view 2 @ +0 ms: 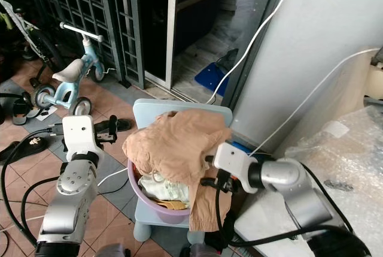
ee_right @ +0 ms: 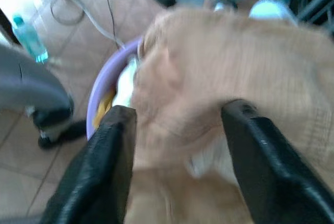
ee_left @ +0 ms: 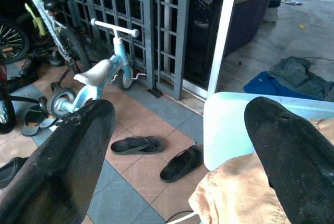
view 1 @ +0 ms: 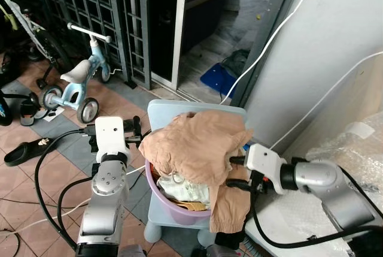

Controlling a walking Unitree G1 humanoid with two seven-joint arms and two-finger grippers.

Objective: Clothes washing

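At frame centre, a tan fabric garment (view 1: 200, 143) draped over the purple plastic basin (view 1: 179, 208). The right end effector (ee_right: 177, 130) and left end effector (ee_left: 180, 130) both stood with fingers apart.

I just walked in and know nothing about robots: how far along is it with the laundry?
Early, it seems. The purple basin on the light blue stool is piled with clothes, a tan garment on top. The right tool is open against that garment; the left tool is open beside the basin, holding nothing. Nothing is lifted out; carrying and washing remain.
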